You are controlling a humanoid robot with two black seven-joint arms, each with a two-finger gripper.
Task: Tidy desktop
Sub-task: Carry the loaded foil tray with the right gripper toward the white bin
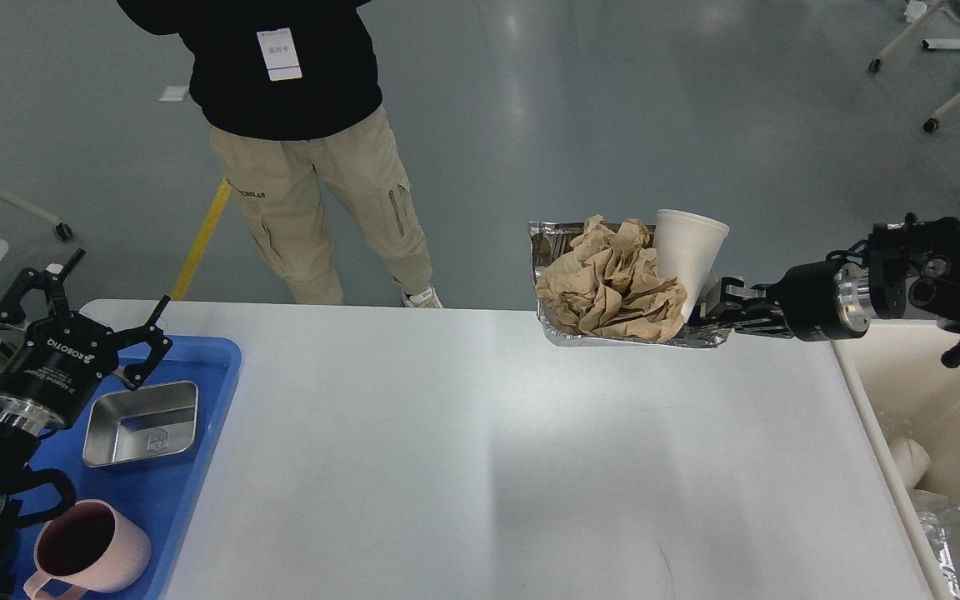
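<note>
The white desktop (480, 467) fills the middle of the head view. My right gripper (709, 312) is shut on the right rim of a foil tray (559, 250) and holds it lifted above the desktop's far right edge. In the tray are crumpled brown paper (609, 283) and a white paper cup (688, 254). My left gripper (84, 296) is open and empty, above the far end of the blue tray (197, 467) at the left.
The blue tray holds a steel dish (142, 423) and a pink mug (88, 552). A cream bin (938, 417) with waste inside stands off the desktop's right edge. A person (305, 142) stands beyond the far edge.
</note>
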